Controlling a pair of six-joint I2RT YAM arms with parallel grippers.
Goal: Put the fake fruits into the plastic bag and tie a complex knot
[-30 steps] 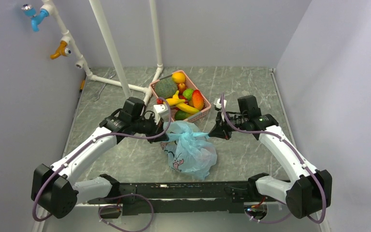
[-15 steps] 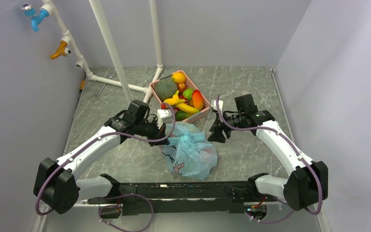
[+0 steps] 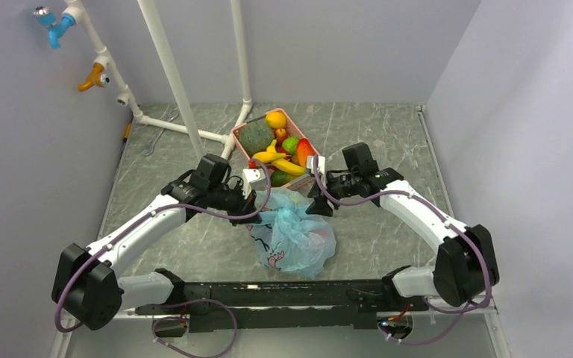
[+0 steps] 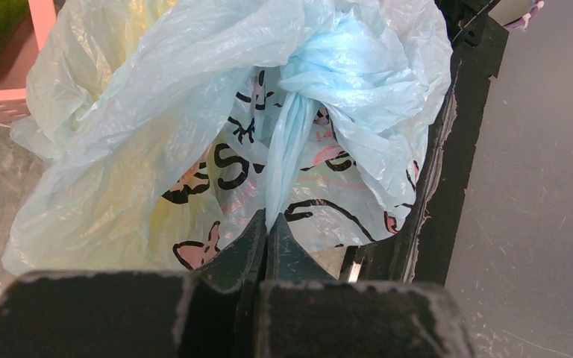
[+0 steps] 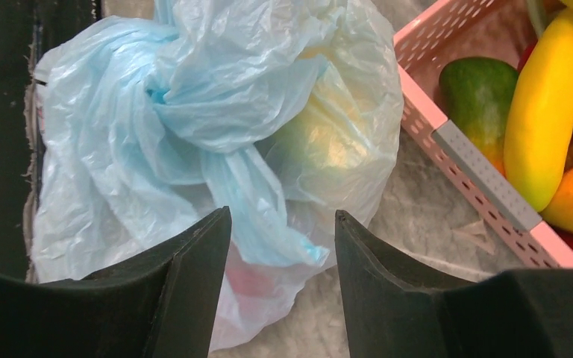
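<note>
The left tool (image 4: pixel 267 233) pinches a twisted strand of the crinkly blue bag (image 3: pixel 298 239) near the worktop's (image 3: pixel 388 134) front edge; the right tool (image 5: pixel 282 242) gapes wide beside it.

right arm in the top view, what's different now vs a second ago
The right end effector swung left toward the plastic bag. Earlier it seemed to pull a handle taut. Now it is open, with the knot's loose end lying ungripped between its fingers. The left end effector shifted slightly right early on and stays shut on the bag handle. The bag and the pink basket stayed put.
</note>
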